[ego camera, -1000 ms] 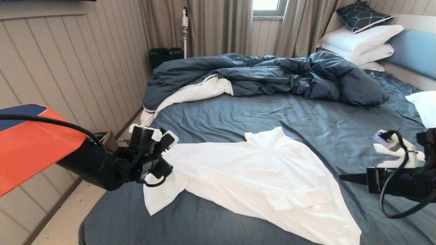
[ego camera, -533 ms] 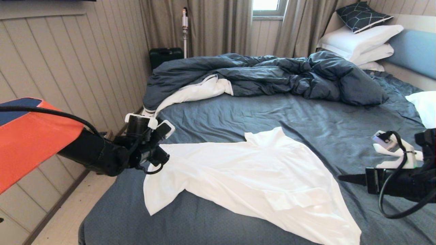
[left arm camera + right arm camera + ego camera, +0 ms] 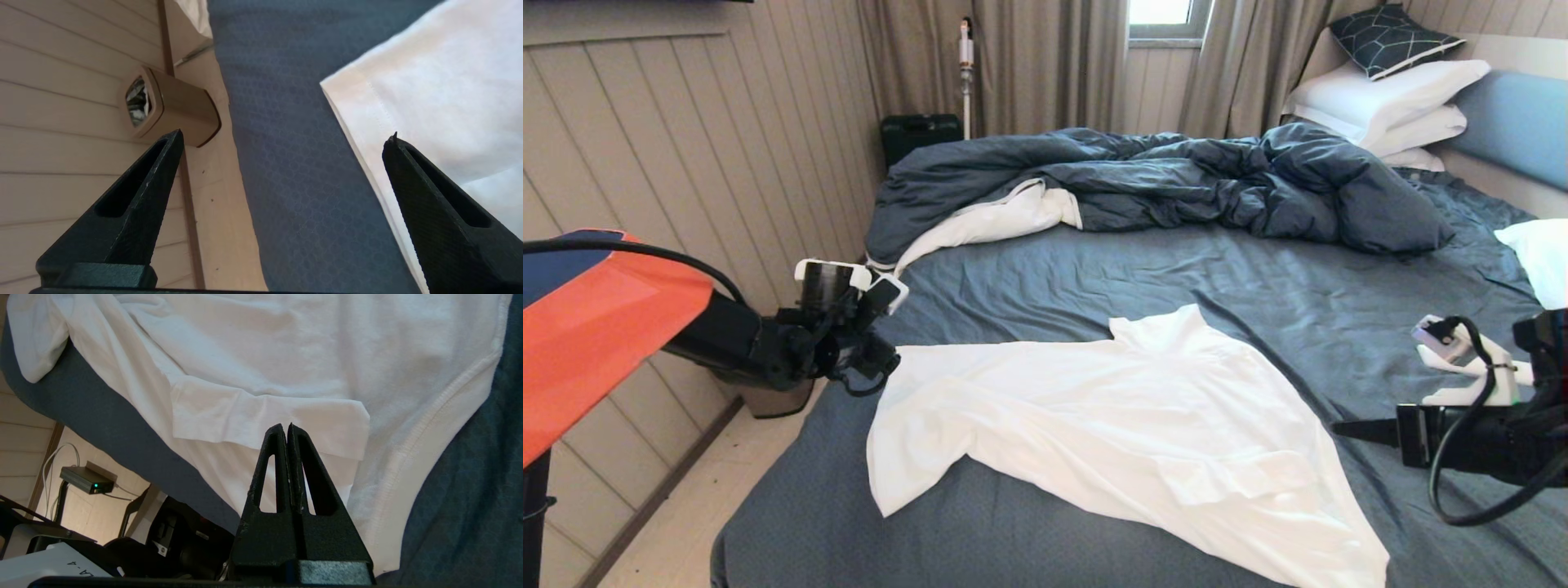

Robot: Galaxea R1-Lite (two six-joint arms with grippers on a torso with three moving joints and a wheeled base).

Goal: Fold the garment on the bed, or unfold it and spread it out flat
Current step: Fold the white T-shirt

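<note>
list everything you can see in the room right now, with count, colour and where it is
garment: one, white, spread on the near part of the bed
bed: one, slate-blue sheet, fills the middle
duvet: one, dark blue with white lining, rumpled along the far side
pillows: several white, one dark patterned on top, stacked at the headboard
headboard: one, blue, far right
bin: one, tan, on the floor by the wall
case: one, dark, by the curtains
left gripper: black, open, empty, beside the garment's left edge
right gripper: black, shut, empty, over the bed's right side
</note>
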